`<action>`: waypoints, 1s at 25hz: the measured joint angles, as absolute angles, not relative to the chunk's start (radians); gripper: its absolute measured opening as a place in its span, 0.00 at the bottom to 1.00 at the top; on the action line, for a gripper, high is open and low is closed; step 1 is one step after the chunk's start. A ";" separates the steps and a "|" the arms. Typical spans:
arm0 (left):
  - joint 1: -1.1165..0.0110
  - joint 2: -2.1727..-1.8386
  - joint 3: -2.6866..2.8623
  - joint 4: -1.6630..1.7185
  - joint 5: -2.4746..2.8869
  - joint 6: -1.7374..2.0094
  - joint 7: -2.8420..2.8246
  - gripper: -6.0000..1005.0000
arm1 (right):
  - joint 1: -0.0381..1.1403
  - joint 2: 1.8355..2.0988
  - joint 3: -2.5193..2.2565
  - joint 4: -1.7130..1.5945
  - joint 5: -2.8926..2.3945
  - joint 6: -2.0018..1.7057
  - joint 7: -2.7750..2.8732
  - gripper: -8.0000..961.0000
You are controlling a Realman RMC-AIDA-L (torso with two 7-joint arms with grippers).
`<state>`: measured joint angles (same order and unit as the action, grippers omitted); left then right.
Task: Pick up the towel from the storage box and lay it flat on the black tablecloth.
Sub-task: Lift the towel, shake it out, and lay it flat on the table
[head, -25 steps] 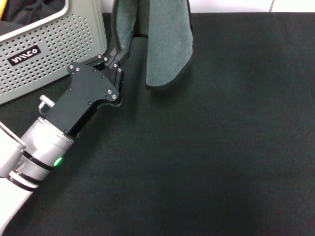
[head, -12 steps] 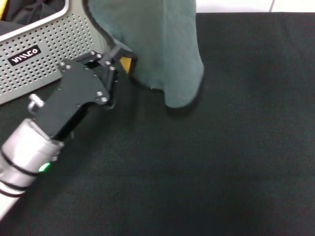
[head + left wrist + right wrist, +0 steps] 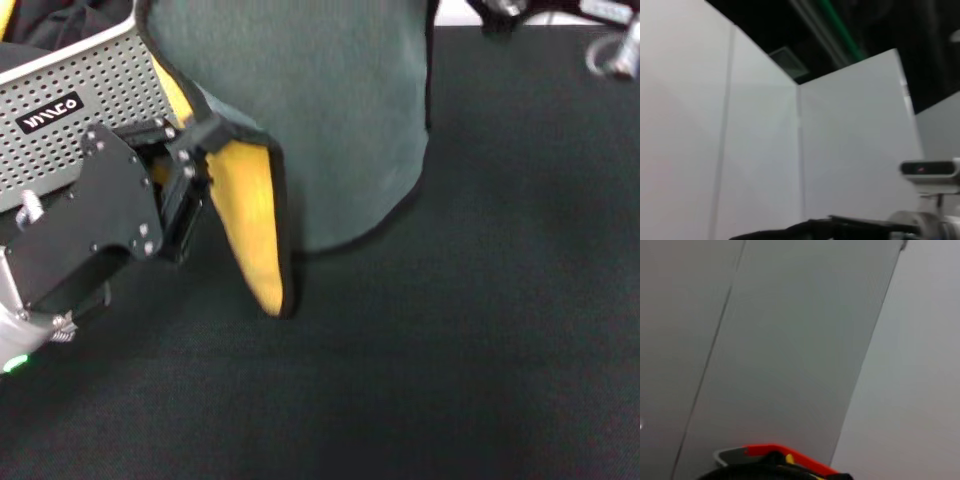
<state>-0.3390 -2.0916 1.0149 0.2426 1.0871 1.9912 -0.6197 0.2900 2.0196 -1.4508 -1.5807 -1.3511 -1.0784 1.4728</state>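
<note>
- The towel (image 3: pixel 330 130) now hangs spread wide in the air, its grey-green face toward us. A second ago it was a narrow bunched drape; it has opened out and come nearer, low over the black tablecloth (image 3: pixel 480 330).
- The left gripper (image 3: pixel 195 150) has drawn back toward the robot and pinches the towel's left corner, its fingers pressed together on the black-stitched edge. Below that pinch a flap folds over and shows the yellow-orange face, its tip just about at the cloth.
- The right gripper (image 3: pixel 500 12) has come into sight at the far edge, beside the towel's upper right corner. It seems to carry that side, but I cannot tell whether its fingers are closed on it.
- My judgement: the towel is out of the storage box (image 3: pixel 70 110) and stretched between both arms, so only lowering it flat is left; the turned flap may crease under it.
- The towel's top edge is cut off, and the towel covers part of the box's right wall. Something dark lies in the box, unclear what.
- Both wrist cameras look up at pale wall panels and show nothing of the towel.
</note>
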 joint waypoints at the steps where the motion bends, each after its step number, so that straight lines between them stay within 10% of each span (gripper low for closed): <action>1: -0.333 -2.090 1.033 0.268 1.095 1.998 -0.633 0.01 | 0.278 2.019 -1.449 -1.587 -1.351 -1.089 1.476 0.05; 25: -0.318 -1.975 1.206 0.582 1.190 2.037 -0.927 0.01 | 0.033 2.021 -1.142 -1.697 -1.297 -1.602 1.594 0.06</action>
<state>-0.3175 -1.9751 1.2059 0.5817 1.1898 2.0371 -0.9269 0.0325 2.0210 -1.1419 -1.6975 -1.2965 -1.6021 1.5939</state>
